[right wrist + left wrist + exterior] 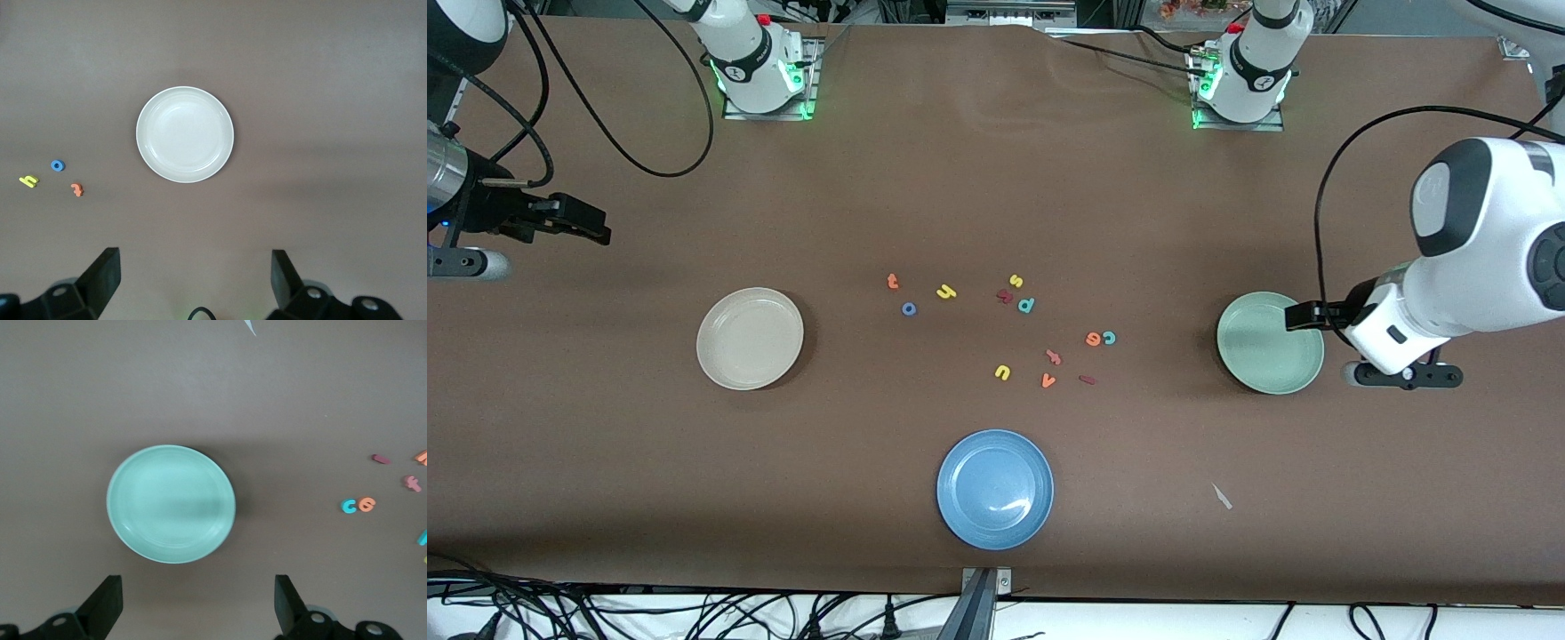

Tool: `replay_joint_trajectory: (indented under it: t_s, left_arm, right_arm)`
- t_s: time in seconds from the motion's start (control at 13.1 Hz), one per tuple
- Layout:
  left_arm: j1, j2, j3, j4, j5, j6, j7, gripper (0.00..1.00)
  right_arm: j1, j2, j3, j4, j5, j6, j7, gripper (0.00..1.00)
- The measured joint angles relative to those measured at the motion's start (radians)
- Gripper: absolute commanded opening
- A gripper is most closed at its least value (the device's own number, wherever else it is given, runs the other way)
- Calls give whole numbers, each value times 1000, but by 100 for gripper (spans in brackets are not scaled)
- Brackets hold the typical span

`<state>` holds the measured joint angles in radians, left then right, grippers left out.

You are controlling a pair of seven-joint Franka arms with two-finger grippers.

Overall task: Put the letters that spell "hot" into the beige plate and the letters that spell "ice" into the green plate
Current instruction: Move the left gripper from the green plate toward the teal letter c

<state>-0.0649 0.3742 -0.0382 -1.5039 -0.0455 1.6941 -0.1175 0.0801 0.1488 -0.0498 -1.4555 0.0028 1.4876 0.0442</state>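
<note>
The beige plate lies toward the right arm's end and holds nothing. The green plate lies toward the left arm's end, also bare. Between them lie the orange t, blue o and yellow h. Nearer the green plate are the orange e, teal c and dark red i. My left gripper hangs open over the green plate's rim. My right gripper hangs open, apart from the beige plate.
A blue plate lies nearest the front camera. Mixed among the letters are a yellow s, teal p, yellow u, orange v and a pinkish f. A small white scrap lies on the brown table.
</note>
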Motion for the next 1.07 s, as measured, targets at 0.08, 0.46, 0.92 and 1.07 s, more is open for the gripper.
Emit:
replay_joint_trajectory:
  t_s: [0.08,0.46,0.92,1.07]
  left_arm:
    - [-1,4,-27,-5,0,0,-53,100]
    - [-14,62,-139,-34,-21,99,-342,100]
    - [-78,108,-151,-236,-31,460,-807,100]
    - [-104,127,-152,-277,-31,526,-936,99]
  right_arm:
    - [0,1,0,0,0,0,0,100]
    - [0,2,0,0,1,2,0,100]
    - [0,2,-1,0,1,2,0,100]
    - [0,2,-2,0,1,2,0,100]
